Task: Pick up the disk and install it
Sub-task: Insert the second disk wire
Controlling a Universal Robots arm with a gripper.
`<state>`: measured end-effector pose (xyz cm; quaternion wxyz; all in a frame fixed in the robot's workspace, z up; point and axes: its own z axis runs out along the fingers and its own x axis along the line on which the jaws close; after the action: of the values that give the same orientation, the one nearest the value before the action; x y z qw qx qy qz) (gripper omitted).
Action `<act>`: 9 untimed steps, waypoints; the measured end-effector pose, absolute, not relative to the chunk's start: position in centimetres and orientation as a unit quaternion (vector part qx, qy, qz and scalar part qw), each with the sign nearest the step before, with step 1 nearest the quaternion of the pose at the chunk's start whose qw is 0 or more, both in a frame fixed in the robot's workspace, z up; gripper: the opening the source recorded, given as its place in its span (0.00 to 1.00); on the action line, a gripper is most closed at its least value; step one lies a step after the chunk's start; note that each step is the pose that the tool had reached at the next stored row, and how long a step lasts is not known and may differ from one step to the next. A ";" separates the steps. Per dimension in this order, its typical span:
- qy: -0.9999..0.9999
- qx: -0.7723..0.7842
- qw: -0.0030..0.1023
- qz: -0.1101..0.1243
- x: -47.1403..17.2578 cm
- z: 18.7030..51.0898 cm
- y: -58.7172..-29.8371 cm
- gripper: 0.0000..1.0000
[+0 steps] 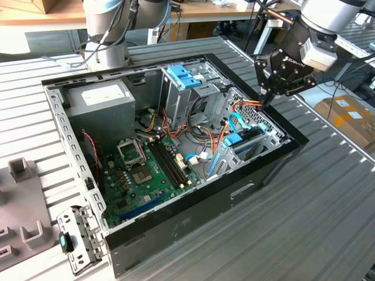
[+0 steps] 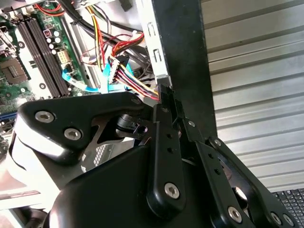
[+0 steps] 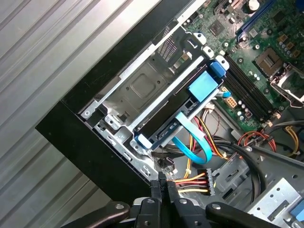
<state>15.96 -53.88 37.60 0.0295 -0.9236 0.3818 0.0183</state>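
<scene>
A: Sitting on a ribbed grey tabletop (image 1: pixel 328 199), the open case (image 1: pixel 193 216); benches and boxes behind.
B: The disk (image 3: pixel 175 111)?
A: Edge-up in its bay at the case's corner, lying along the wall.
B: The gripper (image 1: pixel 265 100)?
A: Fingers pinching a bundle of coloured wires, just above the case rim beside the disk.

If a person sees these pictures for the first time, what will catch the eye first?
Most striking is the open computer case on the ribbed metal table, its green motherboard exposed. The black pincer hangs over the case's corner at the exterior view's right. Just below, the blue-framed disk sits in its metal bay.
</scene>
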 end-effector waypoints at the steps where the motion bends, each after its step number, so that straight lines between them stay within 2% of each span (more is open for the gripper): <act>1: 0.382 -0.924 0.030 0.018 15.8 37.6 -53.9 0.17; 9: 0.400 -0.916 0.030 0.018 14.4 37.6 -53.9 0.17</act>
<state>14.45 -53.89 37.56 0.0299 -0.9158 0.4002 0.0177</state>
